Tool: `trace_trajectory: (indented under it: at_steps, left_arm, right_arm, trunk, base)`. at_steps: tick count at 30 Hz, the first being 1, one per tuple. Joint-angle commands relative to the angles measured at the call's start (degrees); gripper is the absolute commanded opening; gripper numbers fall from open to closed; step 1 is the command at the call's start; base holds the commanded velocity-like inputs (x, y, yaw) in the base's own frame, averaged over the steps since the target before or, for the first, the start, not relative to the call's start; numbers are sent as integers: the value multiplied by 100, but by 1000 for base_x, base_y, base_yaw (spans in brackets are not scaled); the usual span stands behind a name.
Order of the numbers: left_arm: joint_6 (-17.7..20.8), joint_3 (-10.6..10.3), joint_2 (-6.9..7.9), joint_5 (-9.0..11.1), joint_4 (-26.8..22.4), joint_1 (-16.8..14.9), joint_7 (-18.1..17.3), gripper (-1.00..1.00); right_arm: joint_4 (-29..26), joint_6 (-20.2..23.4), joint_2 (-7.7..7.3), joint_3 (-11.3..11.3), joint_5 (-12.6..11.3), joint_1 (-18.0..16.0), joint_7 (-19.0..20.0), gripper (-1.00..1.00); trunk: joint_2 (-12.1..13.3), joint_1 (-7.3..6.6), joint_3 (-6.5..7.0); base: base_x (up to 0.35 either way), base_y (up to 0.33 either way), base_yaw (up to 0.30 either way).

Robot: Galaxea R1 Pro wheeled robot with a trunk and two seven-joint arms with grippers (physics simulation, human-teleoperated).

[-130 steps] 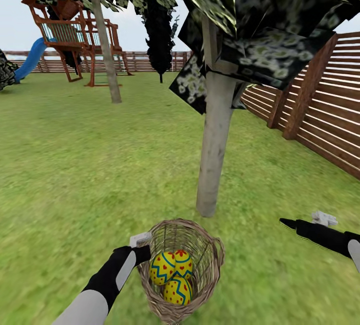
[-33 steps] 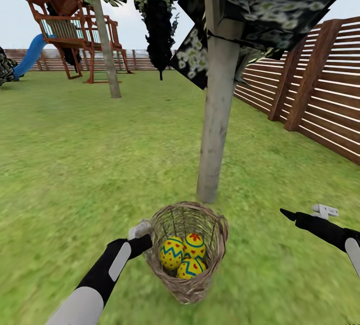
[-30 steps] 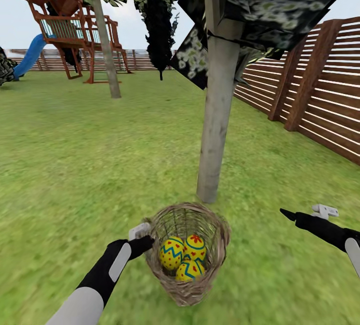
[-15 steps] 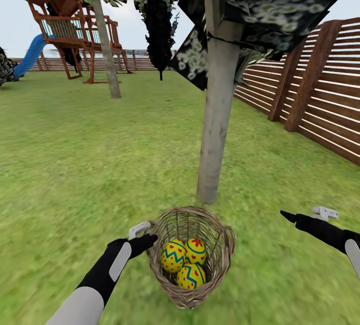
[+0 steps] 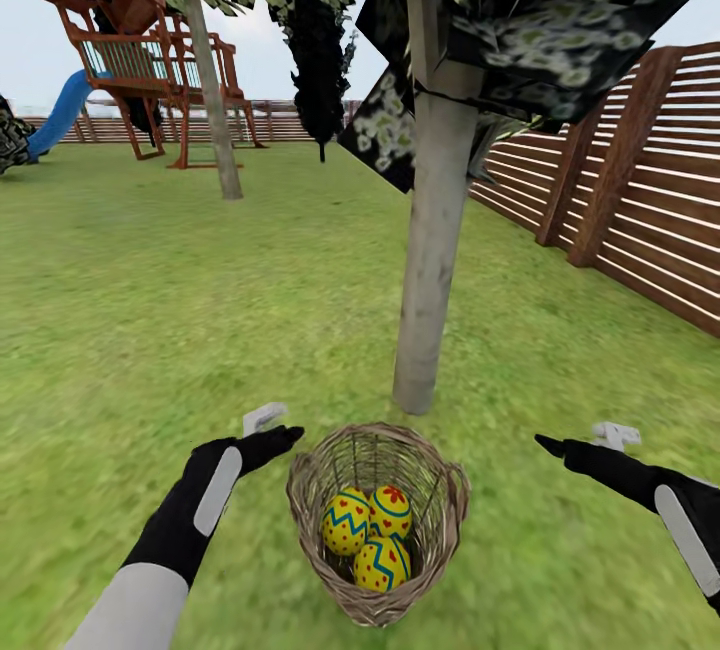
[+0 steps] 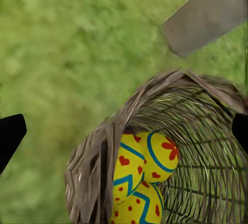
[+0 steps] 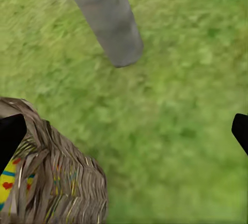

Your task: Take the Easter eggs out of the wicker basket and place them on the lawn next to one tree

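The left gripper (image 5: 268, 428) had released the wicker basket (image 5: 376, 520) beside the tree (image 5: 430, 260), both grippers spread empty, three Easter eggs (image 5: 367, 533) unremoved.

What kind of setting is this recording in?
A simulated fenced back garden, by the look of it: mown lawn, a slatted wooden fence, and a wooden playset with a blue slide.

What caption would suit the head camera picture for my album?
Three Easter eggs sit in a wicker basket on the lawn below a tree, between two open grippers.
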Motion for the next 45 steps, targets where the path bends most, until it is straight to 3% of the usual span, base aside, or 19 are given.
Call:
trace_trajectory:
  at_steps: [1,4,9,15,18,21,22,24,31,33,35,38,43,45]
  left_arm:
    - [233,57,30,62,-338,-1,48,100]
    - [443,195,53,63,-954,0,47,100]
    - [734,292,60,64,-1700,0,46,100]
    - [773,975,64,64,-1859,0,39,100]
    - [775,1187,113,64,-1877,-3,38,100]
    - [777,1275,186,64,-1963,-7,43,100]
    - [780,1291,197,60,-2037,-8,45,100]
    - [783,1320,245,56,-2221,-8,52,100]
    - [784,1563,297,59,-2444,-1,47,100]
    - [784,1564,289,63,-2436,0,45,100]
    - [780,1550,273,63,-2427,0,39,100]
    - [778,1540,262,64,-2421,0,31,100]
    - [784,1535,253,64,-2405,0,27,100]
    - [782,1535,251,64,-2403,0,26,100]
  right_arm:
    - [-1,32,9,89,-24,-4,-53,100]
    - [-1,25,16,346,-13,-6,-142,100]
    - [-2,33,17,474,-15,-6,-172,100]
    - [-21,56,18,1173,-4,-11,-559,100]
    - [-83,105,82,1488,-18,-197,-864,100]
    - [243,576,381,2337,17,-974,-1378,100]
    - [497,930,532,2679,29,-1350,-1640,100]
    - [737,1469,745,3045,53,-1791,-1863,100]
    - [134,2101,929,3362,45,-2022,-1984,100]
    - [33,2301,1062,3830,66,-2033,-1999,100]
    - [13,2336,1097,3949,65,-2035,-2002,100]
    - [1,2359,1144,4017,41,-2032,-1997,100]
    - [29,2369,1419,4051,26,-2030,-2003,100]
    - [37,2369,1464,4057,27,-2033,-2004,100]
  trunk:
    - [39,-23,13]
    - [160,-89,67]
    - [360,-199,156]
    - [601,-331,264]
    - [721,-397,318]
    - [841,-463,372]
    - [841,-463,372]
    - [841,-463,372]
    - [841,-463,372]
    - [841,-463,372]
    - [841,-463,372]
    - [841,-463,372]
    - [841,-463,372]
    - [841,-463,372]
  base:
    - [0,0,0]
    - [0,0,0]
    - [0,0,0]
    - [0,0,0]
    - [0,0,0]
    - [0,0,0]
    - [0,0,0]
    - [0,0,0]
    - [0,0,30]
    - [0,0,233]
    - [0,0,280]
    - [0,0,294]
    - [0,0,299]
    - [0,0,300]
